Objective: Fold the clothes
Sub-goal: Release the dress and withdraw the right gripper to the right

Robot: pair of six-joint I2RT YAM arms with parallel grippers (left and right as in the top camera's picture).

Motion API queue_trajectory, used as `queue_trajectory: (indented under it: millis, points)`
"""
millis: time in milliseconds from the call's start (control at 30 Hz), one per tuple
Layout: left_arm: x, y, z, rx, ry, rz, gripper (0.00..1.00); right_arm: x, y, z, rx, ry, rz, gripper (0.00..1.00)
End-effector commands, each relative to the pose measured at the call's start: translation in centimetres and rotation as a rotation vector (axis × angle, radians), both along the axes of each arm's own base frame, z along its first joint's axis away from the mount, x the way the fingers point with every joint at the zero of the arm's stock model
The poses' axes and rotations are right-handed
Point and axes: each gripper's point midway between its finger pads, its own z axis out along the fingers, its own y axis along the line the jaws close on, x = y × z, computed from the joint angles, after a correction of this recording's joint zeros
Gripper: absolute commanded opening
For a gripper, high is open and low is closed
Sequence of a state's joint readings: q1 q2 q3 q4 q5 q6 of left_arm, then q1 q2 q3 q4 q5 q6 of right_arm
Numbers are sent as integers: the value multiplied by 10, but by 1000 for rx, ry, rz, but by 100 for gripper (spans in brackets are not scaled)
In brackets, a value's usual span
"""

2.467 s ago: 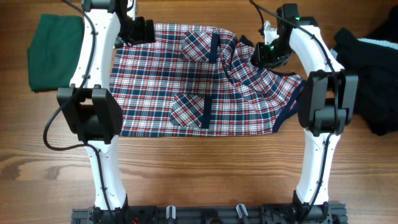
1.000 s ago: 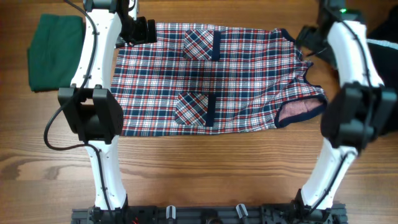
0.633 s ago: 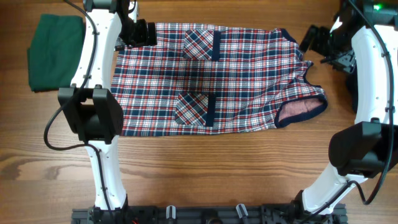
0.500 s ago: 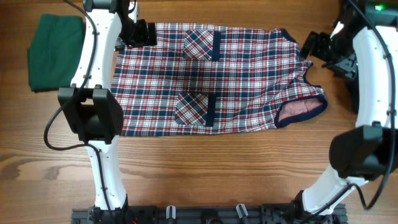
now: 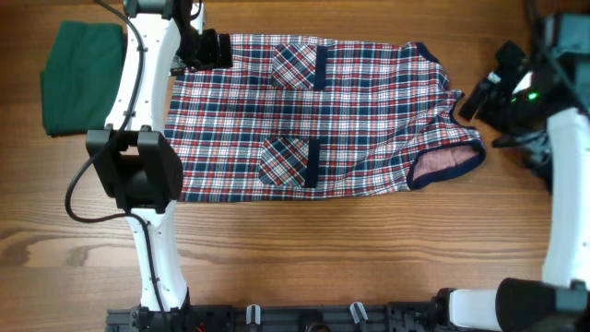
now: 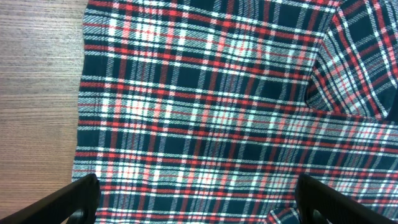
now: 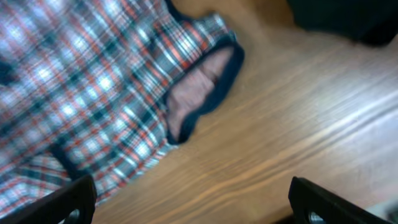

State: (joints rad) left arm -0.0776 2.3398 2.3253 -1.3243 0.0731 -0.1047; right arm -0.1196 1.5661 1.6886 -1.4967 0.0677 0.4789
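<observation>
Plaid dress (image 5: 313,120) spread flat mid-table, pockets up, hem edge at left, armhole edge curled at right. Left gripper (image 6: 199,208) over far hem corner, fingers wide apart. Right gripper (image 7: 193,208) gaping, clear of the armhole, above bare table (image 5: 304,249). Green garment (image 5: 78,78) beyond hem; black garment (image 7: 336,18) far right.

Plaid dress (image 5: 313,120) flat on wooden table (image 5: 304,249)

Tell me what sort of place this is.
Probably a robot lab bench for laundry folding: a wooden table, white robot arms, a plaid dress spread flat beside a folded dark-green garment.
</observation>
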Motion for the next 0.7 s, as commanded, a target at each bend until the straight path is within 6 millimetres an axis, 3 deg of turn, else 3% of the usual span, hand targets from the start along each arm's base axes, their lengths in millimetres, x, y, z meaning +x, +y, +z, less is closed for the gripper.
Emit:
queue_trajectory:
  millis: [0, 167, 267, 333, 367, 400, 433, 667]
  points:
    - [1, -2, -12, 9, 17, -25, 100, -4, -6, -59, -9, 87, -94, 99]
    - [2, -2, -12, 9, 15, -25, 100, -3, -11, -112, -10, 83, -125, 98]
    - [2, -2, -12, 8, 13, -25, 100, 5, -12, -133, -21, 48, -66, 88]
    - [2, -2, -12, 8, 14, -25, 100, 9, -10, -146, -20, 23, -30, 57]
    - [2, -2, -12, 8, 14, -25, 100, 8, -10, -153, -20, 20, -31, 25]
    - [2, -2, -13, 9, 16, -25, 100, 7, -10, -159, -20, 18, -31, 9]
    - [2, -2, -13, 9, 17, -25, 100, 4, -10, -167, -20, 20, -31, 4]
    - [2, -2, -15, 9, 19, -25, 100, -7, -6, -213, -15, -21, -6, 4]
